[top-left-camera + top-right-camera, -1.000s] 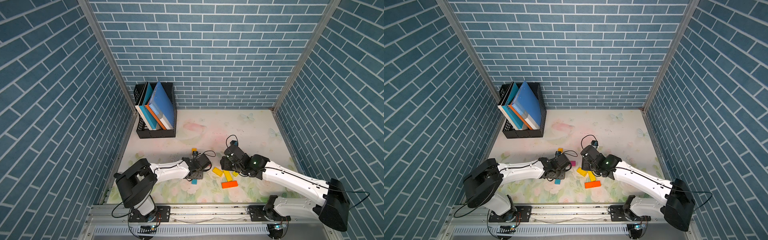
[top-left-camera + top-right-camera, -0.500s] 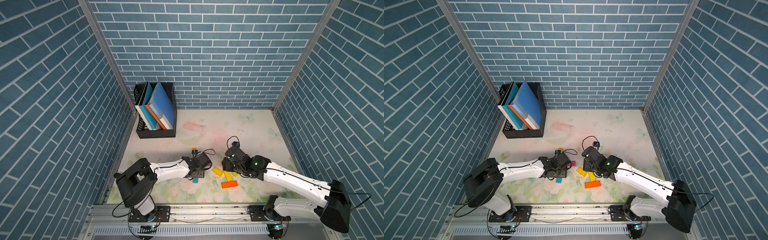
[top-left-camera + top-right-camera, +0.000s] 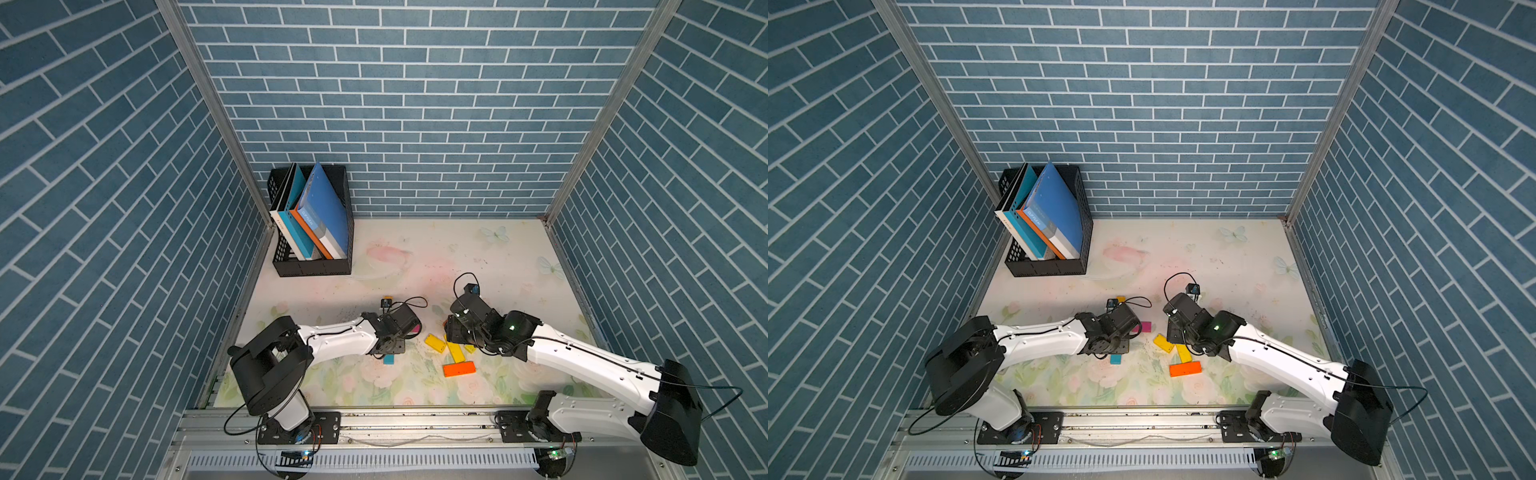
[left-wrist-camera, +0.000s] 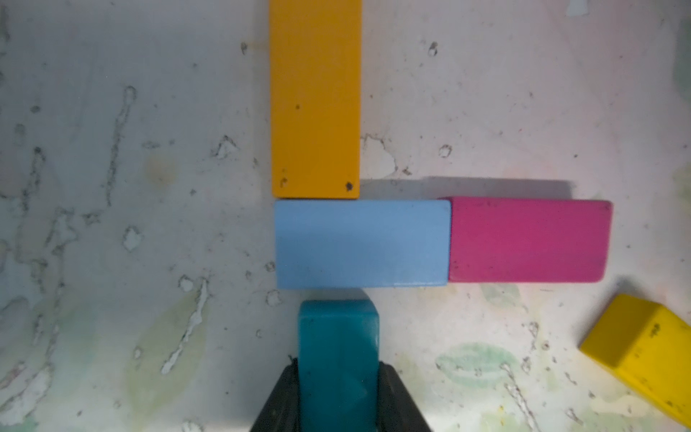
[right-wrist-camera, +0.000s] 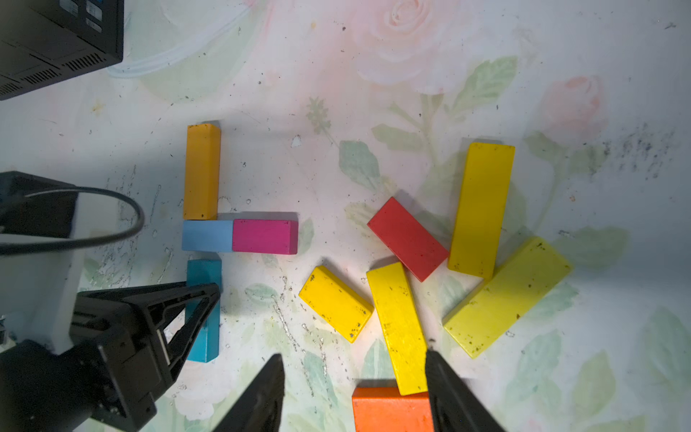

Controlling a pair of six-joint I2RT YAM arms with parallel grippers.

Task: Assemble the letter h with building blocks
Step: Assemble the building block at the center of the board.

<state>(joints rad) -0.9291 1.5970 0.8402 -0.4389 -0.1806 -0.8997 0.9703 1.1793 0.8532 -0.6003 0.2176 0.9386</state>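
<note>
- Left jaws clamped on the teal block (image 4: 338,359), just short of the light blue block (image 4: 362,244); this looks like the h's stem being extended.
- On the tabletop (image 3: 478,249), it lies at 9 o'clock from the orange block (image 3: 458,368).
- Right jaws part-open, empty, over a long yellow block (image 5: 398,325).
- Next, probably: slide the teal block flush and release it.

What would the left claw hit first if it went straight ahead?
The left claw grips a teal block, whose front end would press into the light blue block just ahead; they look nearly touching.

Left pincer (image 4: 338,374) clamped, right pincer (image 5: 353,357) parted (both pointing down).
</note>
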